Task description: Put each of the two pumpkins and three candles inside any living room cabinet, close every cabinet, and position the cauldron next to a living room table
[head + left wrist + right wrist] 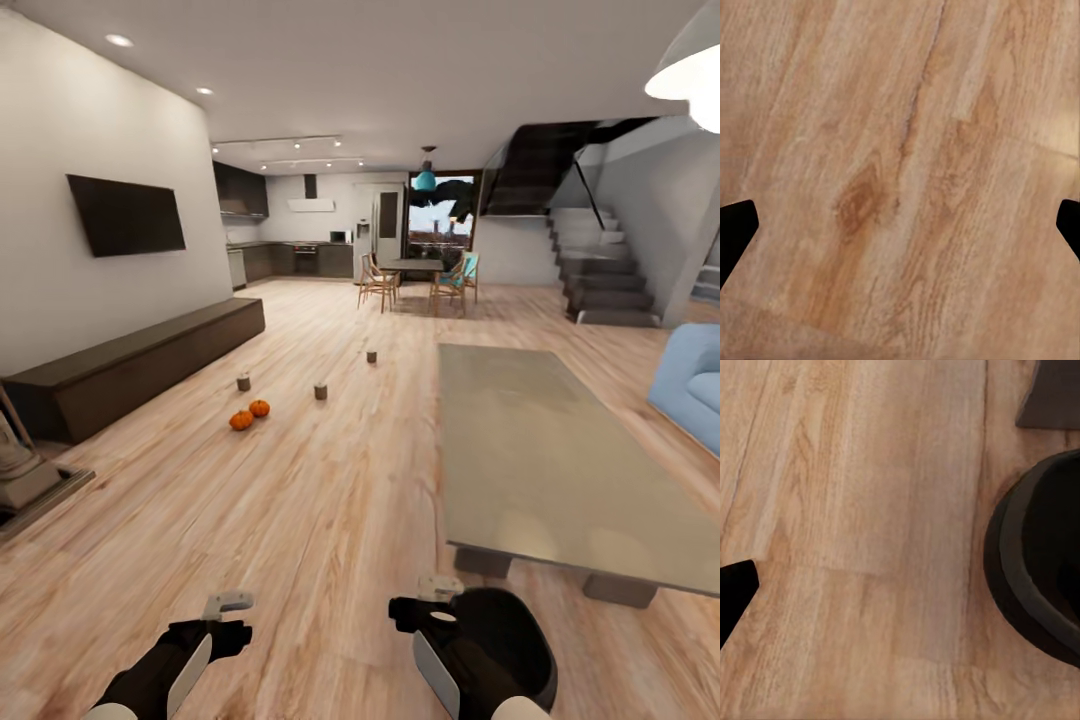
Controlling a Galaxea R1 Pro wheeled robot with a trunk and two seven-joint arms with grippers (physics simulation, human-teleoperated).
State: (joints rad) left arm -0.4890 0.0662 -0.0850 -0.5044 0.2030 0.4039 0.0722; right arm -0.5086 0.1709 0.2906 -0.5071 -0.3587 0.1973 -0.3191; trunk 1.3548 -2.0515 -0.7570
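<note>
Mostly floor: two pumpkins (250, 414), three candles (320, 390) near closed cabinet (140, 360).
Left fingers (736, 229) apart; right fingers unclear, cauldron (505, 650) beside them.

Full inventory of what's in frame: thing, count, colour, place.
pumpkins: 2, orange, touching, on floor before the cabinet
candles: 3, grey-brown, spread on floor
cabinet: 1, dark brown, shut, along left wall
cauldron: 1, black, on floor by the table
table: 1, grey, low, right of centre
TV: 1, black, on wall
sofa: 1, light blue, far right
left gripper: open, over floor
right gripper: beside cauldron, opening unclear
</note>
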